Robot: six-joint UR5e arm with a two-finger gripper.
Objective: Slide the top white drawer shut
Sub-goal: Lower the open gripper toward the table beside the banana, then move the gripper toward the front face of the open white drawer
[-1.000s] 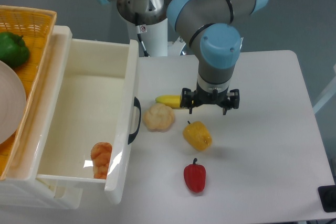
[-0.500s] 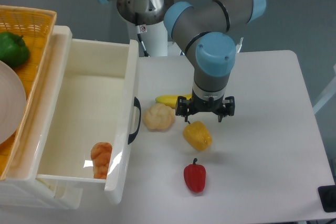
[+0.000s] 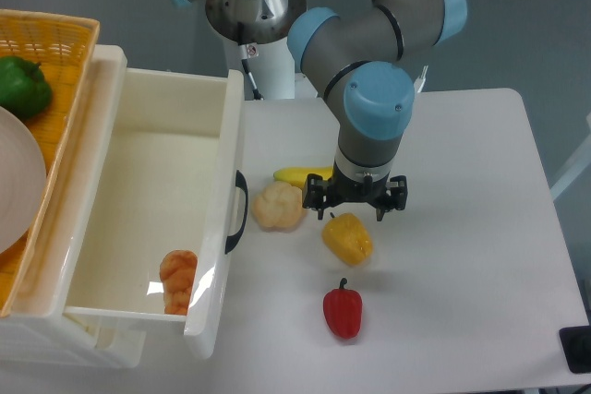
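Note:
The top white drawer (image 3: 138, 173) is pulled far out to the right of its cabinet, and its black curved handle (image 3: 239, 212) faces the table. An orange food item (image 3: 178, 280) lies in its front corner. My gripper (image 3: 352, 212) points down over the table to the right of the handle, high up near a yellow pepper (image 3: 347, 238). Its fingers stand apart with nothing between them, and it touches neither the drawer nor the handle.
A cream-coloured round food item (image 3: 279, 206) lies between the handle and my gripper, with a banana (image 3: 300, 175) behind it. A red pepper (image 3: 343, 310) lies nearer the front edge. A yellow wicker basket (image 3: 65, 48) with a green pepper (image 3: 23, 85) sits on top at the left.
My gripper has moved left and slightly toward the front, from beside the banana to high over the table just behind the yellow pepper. The drawer and the food items have not moved.

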